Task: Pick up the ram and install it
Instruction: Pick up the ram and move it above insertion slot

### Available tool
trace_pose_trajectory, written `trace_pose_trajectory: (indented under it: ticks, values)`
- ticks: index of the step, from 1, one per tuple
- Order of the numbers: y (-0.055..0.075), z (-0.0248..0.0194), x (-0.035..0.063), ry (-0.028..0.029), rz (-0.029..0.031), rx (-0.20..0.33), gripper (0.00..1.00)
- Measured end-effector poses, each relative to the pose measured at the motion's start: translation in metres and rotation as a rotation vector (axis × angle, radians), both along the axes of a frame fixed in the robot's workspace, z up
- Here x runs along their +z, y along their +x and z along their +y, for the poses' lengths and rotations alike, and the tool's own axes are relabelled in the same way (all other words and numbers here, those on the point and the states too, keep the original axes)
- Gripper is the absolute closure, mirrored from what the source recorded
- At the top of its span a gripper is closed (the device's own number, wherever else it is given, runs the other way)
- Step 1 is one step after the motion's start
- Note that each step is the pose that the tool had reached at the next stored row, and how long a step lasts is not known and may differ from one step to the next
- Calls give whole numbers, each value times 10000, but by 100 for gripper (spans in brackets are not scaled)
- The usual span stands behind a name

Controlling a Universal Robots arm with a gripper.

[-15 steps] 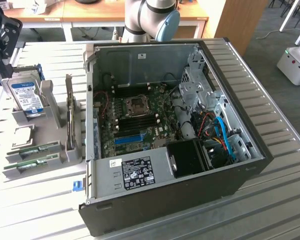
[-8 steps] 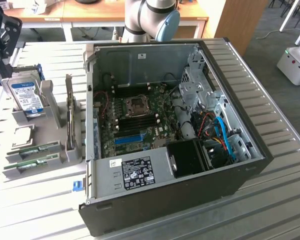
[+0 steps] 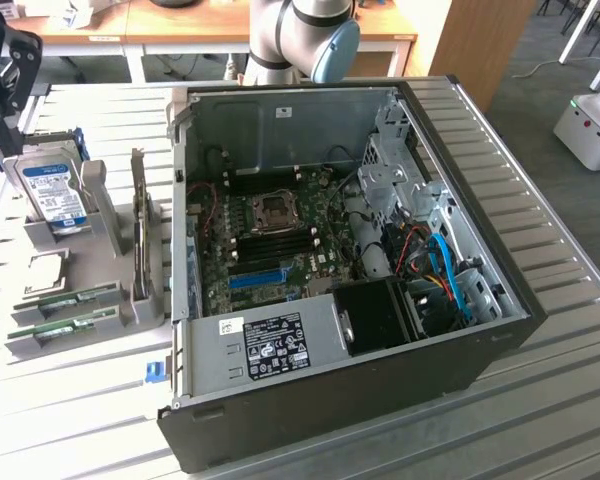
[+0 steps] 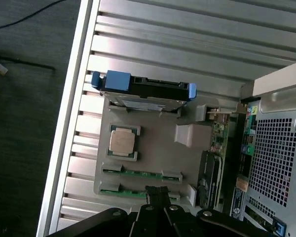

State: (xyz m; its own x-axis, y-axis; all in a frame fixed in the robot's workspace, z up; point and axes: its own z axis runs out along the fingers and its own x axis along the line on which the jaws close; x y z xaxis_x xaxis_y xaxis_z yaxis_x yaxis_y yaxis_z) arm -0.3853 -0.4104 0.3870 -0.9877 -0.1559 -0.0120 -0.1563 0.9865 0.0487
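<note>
The end effector (image 4: 158, 193) hangs above the holder (image 4: 153, 153), fingers pressed together and pinching nothing. In the wrist view its fingertips overlap the outer ram (image 4: 123, 192) without a visible grip on it.

Ram position:
- Outer ram: stands on its long edge in the slot at the holder's edge, on the side away from the hard drive (image 4: 143, 91).
- Inner ram (image 4: 140, 174): stands on its long edge in the next slot, parallel to the outer ram, between it and the CPU (image 4: 123, 142).
- Both sticks are seated in the holder; neither is in the case (image 3: 330, 420).

Holder layout: the hard drive stands on edge at the end opposite the rams. The CPU lies flat between the drive and the inner ram. A card (image 3: 138, 230) stands upright along the side of the holder nearest the case.

Case: it lies on its side on the slatted desk (image 3: 540, 400), just beside the holder and to the exterior view's right of it, open side up. The motherboard (image 3: 280, 240) is exposed, with a blue slot (image 3: 255, 277) near its lower edge in the exterior view. The arm's base (image 3: 290, 40) stands behind the case.
</note>
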Motion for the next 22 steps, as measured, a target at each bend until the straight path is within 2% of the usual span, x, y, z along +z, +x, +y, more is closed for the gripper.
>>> trace_pose_trajectory:
  ticks: [13, 22]
  values:
    - [-21, 0, 0, 11, 0, 1473, 89]
    - [-27, 0, 0, 51, -3, 2501, 89]
